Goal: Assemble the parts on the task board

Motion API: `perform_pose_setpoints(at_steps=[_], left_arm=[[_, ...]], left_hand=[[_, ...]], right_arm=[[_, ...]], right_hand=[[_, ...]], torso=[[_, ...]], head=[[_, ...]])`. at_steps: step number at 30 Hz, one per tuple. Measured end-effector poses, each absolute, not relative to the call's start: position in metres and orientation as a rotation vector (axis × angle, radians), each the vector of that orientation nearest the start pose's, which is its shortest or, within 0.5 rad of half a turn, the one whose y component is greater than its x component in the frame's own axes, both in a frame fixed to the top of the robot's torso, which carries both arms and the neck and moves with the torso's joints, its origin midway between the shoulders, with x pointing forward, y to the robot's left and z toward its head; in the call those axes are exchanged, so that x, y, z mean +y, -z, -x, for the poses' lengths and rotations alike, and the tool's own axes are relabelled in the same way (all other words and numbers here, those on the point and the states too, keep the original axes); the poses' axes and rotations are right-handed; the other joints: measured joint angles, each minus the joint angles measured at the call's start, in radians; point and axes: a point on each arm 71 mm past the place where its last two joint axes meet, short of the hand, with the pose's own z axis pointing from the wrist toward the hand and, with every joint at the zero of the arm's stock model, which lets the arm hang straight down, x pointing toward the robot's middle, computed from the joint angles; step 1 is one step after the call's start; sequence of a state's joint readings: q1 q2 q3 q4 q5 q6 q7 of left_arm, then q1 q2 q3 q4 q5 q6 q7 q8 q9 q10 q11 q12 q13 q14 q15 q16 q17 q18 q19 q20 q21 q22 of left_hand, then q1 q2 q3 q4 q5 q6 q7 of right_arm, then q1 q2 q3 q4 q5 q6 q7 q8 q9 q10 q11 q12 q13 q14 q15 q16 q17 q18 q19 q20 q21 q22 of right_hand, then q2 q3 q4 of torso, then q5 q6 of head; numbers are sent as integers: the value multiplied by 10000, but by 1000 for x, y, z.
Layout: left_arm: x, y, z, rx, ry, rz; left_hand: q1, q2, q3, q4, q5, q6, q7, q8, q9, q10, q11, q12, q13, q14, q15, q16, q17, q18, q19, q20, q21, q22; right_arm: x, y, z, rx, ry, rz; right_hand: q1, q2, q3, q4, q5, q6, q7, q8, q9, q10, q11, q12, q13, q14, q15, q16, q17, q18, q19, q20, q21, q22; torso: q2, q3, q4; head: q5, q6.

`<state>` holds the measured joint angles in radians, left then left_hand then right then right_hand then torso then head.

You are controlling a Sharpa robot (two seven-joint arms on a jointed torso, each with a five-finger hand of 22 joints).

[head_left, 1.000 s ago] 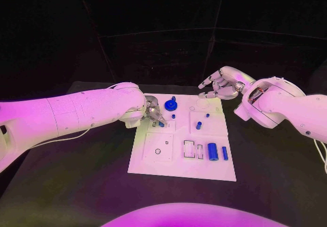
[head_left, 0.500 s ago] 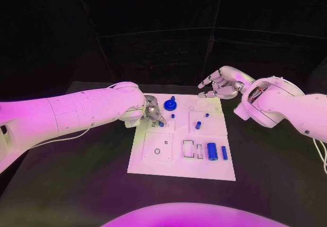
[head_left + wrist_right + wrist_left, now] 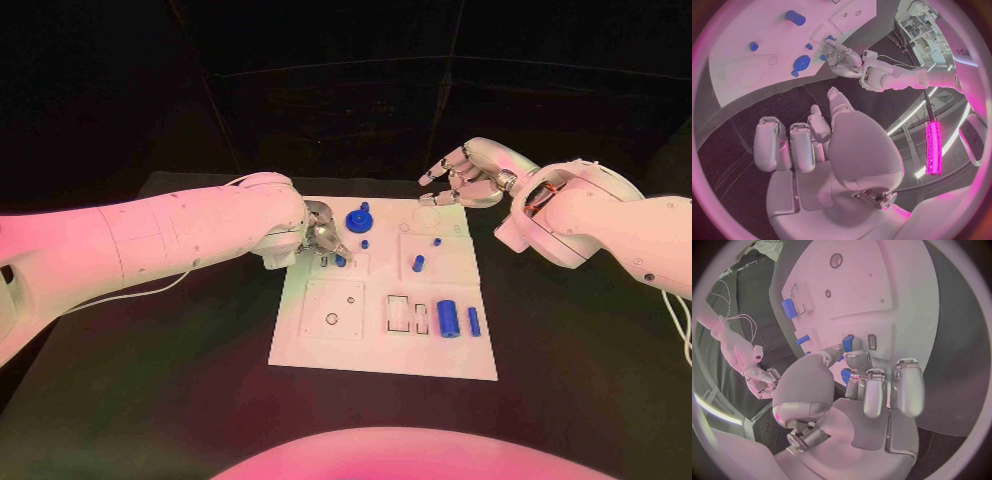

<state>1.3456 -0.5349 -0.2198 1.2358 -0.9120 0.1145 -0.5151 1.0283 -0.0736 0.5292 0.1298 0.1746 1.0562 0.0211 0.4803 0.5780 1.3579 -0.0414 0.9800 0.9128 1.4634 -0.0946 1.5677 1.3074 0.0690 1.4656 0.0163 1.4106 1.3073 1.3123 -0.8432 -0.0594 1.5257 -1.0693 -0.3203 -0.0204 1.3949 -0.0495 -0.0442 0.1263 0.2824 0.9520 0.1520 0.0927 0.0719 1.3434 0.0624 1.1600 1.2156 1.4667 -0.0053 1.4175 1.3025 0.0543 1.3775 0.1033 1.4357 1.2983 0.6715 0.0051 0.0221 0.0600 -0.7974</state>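
The white task board [image 3: 378, 352] lies in the middle of the black table. My left hand [image 3: 320, 238] hovers low over its far left part and pinches a small blue part [image 3: 340, 260] between thumb and a finger. In the left wrist view that small blue part [image 3: 847, 343] sits at the fingertips [image 3: 857, 358], right beside a small slot [image 3: 872, 341] in the board. My right hand [image 3: 469, 175] hangs above the board's far right corner, holding nothing, its fingers loosely bent and apart. In the right wrist view my right hand [image 3: 817, 145] is well above the board.
On the board lie a round blue disc [image 3: 361, 221], three small pegs [image 3: 364, 243] [image 3: 436, 241], a short peg [image 3: 418, 264], a thick blue cylinder [image 3: 447, 319] and a thin one [image 3: 473, 321]. Black table [image 3: 173, 400] surrounds the board.
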Motion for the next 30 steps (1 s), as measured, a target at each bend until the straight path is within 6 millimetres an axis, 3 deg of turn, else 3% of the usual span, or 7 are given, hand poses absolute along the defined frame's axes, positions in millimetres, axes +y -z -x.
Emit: perform_pose_setpoints(at_steps=[11,15,19,24,30], left_arm=[[148,228,-525,23690,3804,1882],[148,228,-525,23697,3796,1885],[150,228,-525,23697,3781,1915],[155,228,-524,23679,3764,2001],[160,222,-524,23499,3918,2199]], left_hand=[[-414,-174,-478,297,5,91,-18,3,-22,-2,0,38,13,0,0,0,0,0,0,0,0,0],[-776,-408,-1113,584,-39,130,18,3,-50,1,-3,97,32,0,1,0,0,0,0,0,0,0],[-946,-471,-1967,938,-67,180,-32,3,-84,35,-36,153,76,35,-35,0,0,-1,0,0,0,0],[-857,-383,-2998,1447,-1054,216,-68,3,-116,35,-36,201,102,35,-35,0,0,-1,34,-33,0,0],[-858,-383,-3684,1614,-1243,216,-68,3,-127,71,-71,262,122,35,-35,0,0,1,-3,-71,0,0]], right_arm=[[-200,137,-501,16540,-8780,-1198],[-200,137,-501,16540,-8774,-1203],[-200,137,-501,16540,-8770,-1206],[-201,137,-501,16538,-8756,-1214],[-201,138,-502,16535,-8743,-1222]], right_hand=[[0,0,0,0,0,35,-36,0,0,0,0,0,-10,0,0,-34,-28,0,0,0,0,-17],[0,0,-34,33,0,35,-36,0,0,0,0,0,-23,0,0,-37,-30,0,0,0,0,-17],[0,0,-34,33,0,35,-36,0,0,0,0,0,-32,0,0,-37,-30,0,0,0,0,-31],[-41,41,-69,69,0,35,-35,0,0,0,0,0,-31,0,0,-37,-41,1,0,0,0,-43],[-53,53,-69,69,0,35,-35,0,0,0,0,0,-31,0,0,-37,-41,0,0,0,0,-43]], torso=[[-5,-5,3],[-8,-10,6],[-9,-12,12],[-10,-12,17],[-11,-17,17]], head=[[2,0],[3,-6],[3,-5],[3,18],[32,42]])
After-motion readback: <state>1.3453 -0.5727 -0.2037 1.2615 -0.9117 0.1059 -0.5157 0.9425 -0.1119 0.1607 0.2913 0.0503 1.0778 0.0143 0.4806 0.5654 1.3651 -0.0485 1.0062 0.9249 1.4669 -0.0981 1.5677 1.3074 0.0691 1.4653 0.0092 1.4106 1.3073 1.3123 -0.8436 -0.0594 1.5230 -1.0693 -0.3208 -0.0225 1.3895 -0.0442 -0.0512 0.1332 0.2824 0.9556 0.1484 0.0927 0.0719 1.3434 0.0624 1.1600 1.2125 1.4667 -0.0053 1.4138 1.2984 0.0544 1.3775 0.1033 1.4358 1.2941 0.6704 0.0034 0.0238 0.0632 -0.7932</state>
